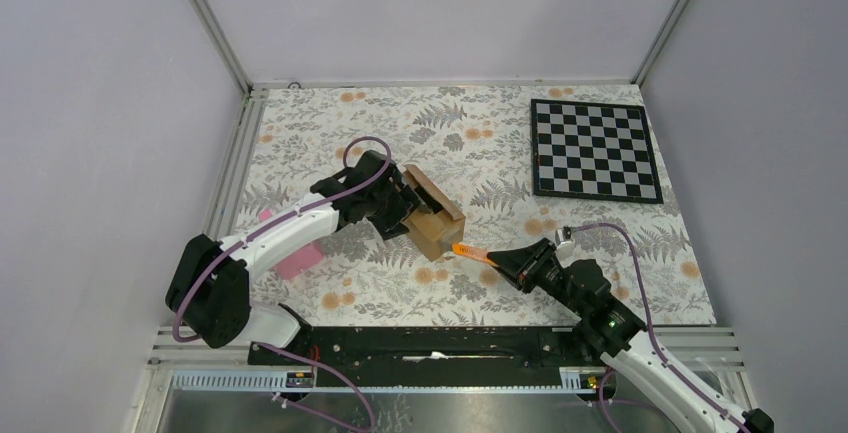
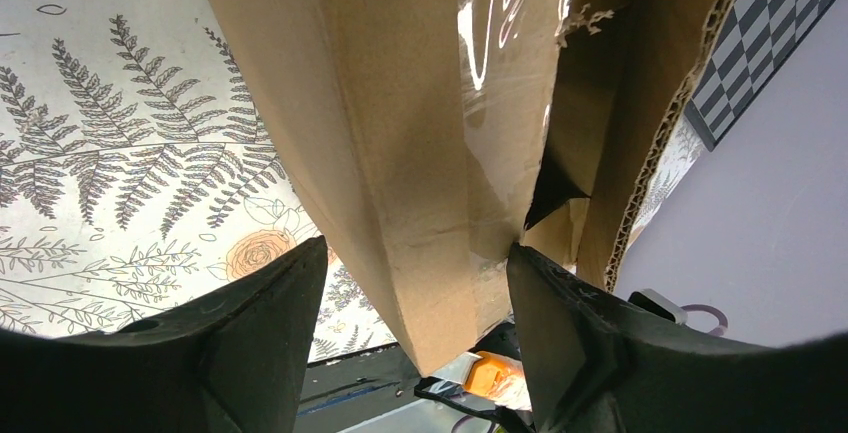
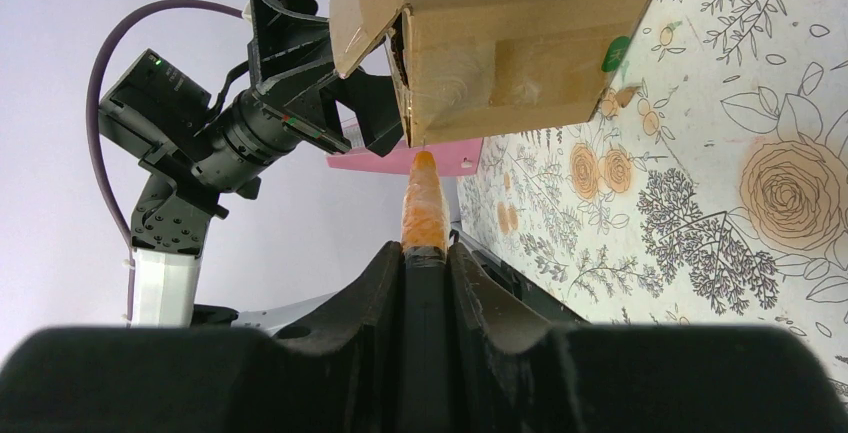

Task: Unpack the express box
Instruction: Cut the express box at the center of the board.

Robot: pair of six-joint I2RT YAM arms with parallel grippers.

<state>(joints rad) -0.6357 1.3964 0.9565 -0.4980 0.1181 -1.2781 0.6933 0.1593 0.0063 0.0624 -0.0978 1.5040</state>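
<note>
The express box [image 1: 437,221], a small brown carton, sits tilted on the floral table near the middle. My left gripper [image 1: 405,207] is part open across its far end. In the left wrist view both black fingers [image 2: 270,323] press the carton's [image 2: 400,103] sides, and torn clear tape and a partly lifted flap show on it. My right gripper [image 1: 503,259] is shut on the slim orange-and-black cutter [image 1: 470,251]. The cutter's [image 3: 423,203] orange tip meets the taped lower corner of the box [image 3: 520,33].
A pink wedge [image 1: 297,258] lies under my left arm, left of the box, and shows behind the cutter tip in the right wrist view as a pink wedge [image 3: 400,161]. A chessboard [image 1: 595,150] lies at the back right. White walls enclose the table.
</note>
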